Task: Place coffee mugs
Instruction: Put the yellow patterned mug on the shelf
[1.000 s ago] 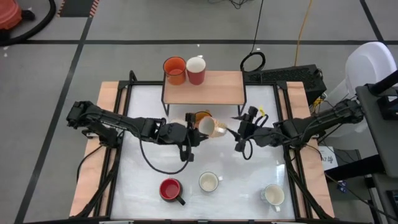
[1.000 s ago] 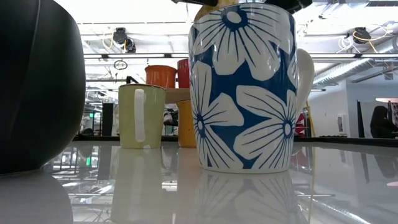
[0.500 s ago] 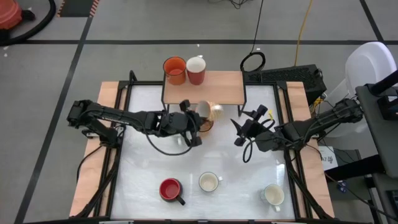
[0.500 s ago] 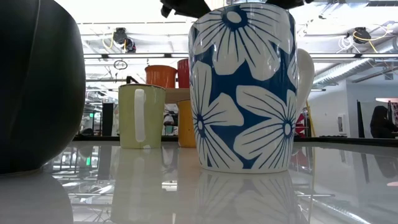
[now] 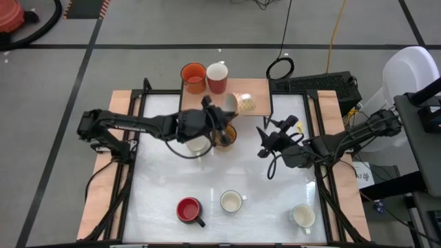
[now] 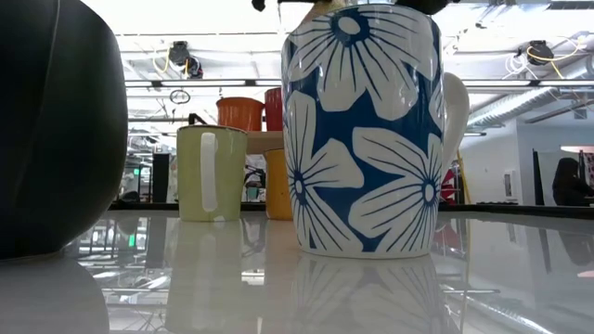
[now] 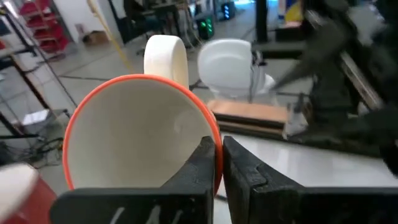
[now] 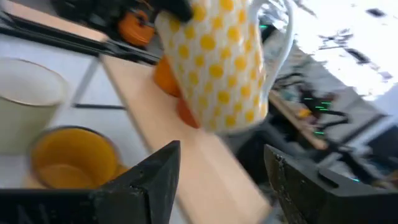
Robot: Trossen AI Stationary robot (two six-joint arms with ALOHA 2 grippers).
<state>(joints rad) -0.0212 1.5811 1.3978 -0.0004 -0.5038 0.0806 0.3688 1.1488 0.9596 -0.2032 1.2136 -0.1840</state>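
White tabletop [image 5: 165,186] under the overhead camera, wooden shelf [image 5: 258,93] standing at its 12 o'clock edge. I note the main change: the left gripper [image 5: 219,117] has carried the dotted mug [image 5: 237,104] from mid-table up toward 12 o'clock, and it now hangs tilted over the shelf's front edge — a second ago it was lower, near the table's middle. Left jaws are clamped together on the mug's rim; the left wrist view shows the fingers pinching an orange-edged lip. The right wrist view shows the same mug's white body with yellow dots and its handle, just above the wood.

Right gripper [image 5: 263,143] waits at about 3 o'clock of the shelf's front, jaws apart, holding nothing; it has edged up slightly.

Already on the shelf at its 10 o'clock corner: orange mug [image 5: 193,77] and red mug with a white inside [image 5: 217,76], touching. Amber mug [image 5: 226,135] and a cream mug [image 5: 197,145] sit under the left arm. At 6 o'clock: red mug [image 5: 188,209], white mug [image 5: 231,202], another white mug [image 5: 302,216]. Flower-patterned blue mug [image 6: 362,130] fills the low view.

My read — set-down of the third mug looks close; the tilt needs righting first.
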